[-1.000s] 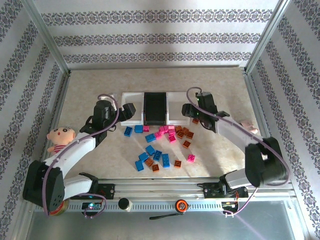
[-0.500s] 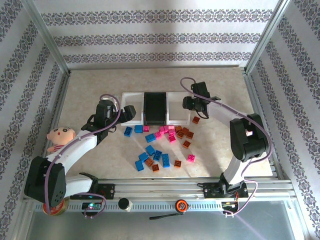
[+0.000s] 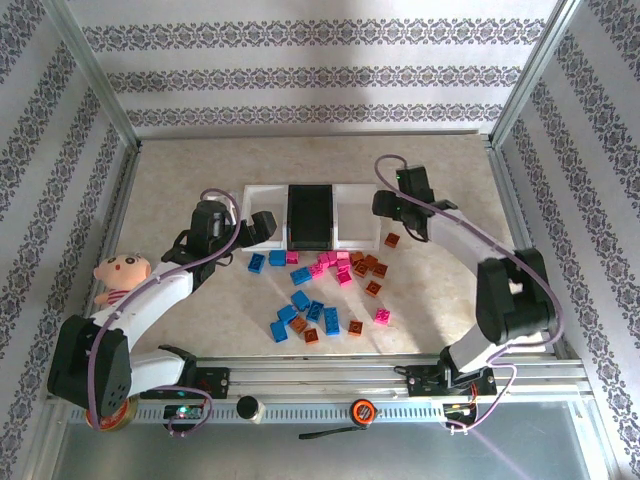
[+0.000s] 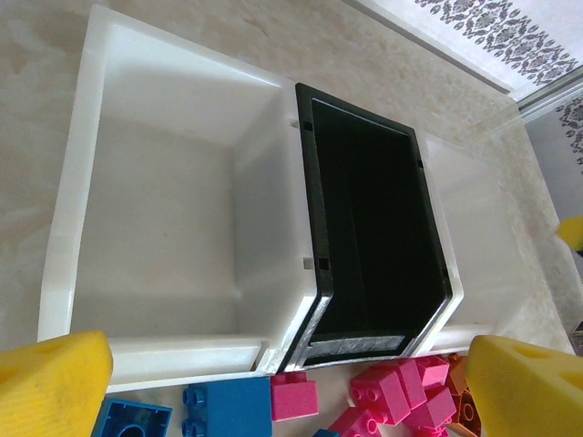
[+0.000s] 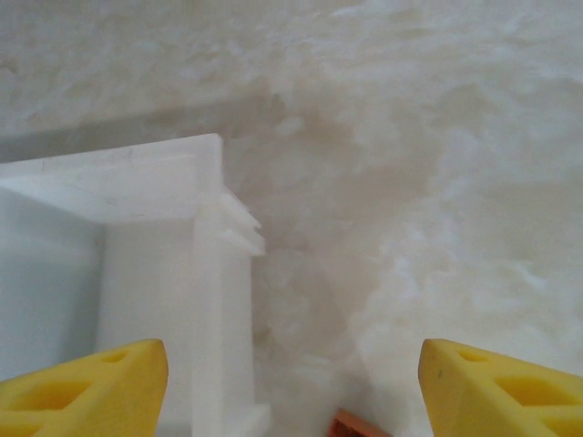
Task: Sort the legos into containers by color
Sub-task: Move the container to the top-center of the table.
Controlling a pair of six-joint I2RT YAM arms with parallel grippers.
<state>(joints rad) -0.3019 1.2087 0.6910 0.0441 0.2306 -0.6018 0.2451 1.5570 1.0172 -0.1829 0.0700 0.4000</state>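
Top external has the legos all loose on the table, a mixed scatter of blue, pink and orange-brown on the near side of the trays, between the two arms. The three trays sit in a row touching each other: left white tray, black tray, right white tray. A few bricks lie right by their near walls; left wrist cam catches a blue brick and a pink brick there. The left gripper hangs over the near edge of the left white tray, claw spread wide with nothing in it. The right gripper is at the outer wall of the right white tray, fingers apart too, nothing held, with an orange-brown brick on the table just beside that tray. A doll lies way off at the left edge.
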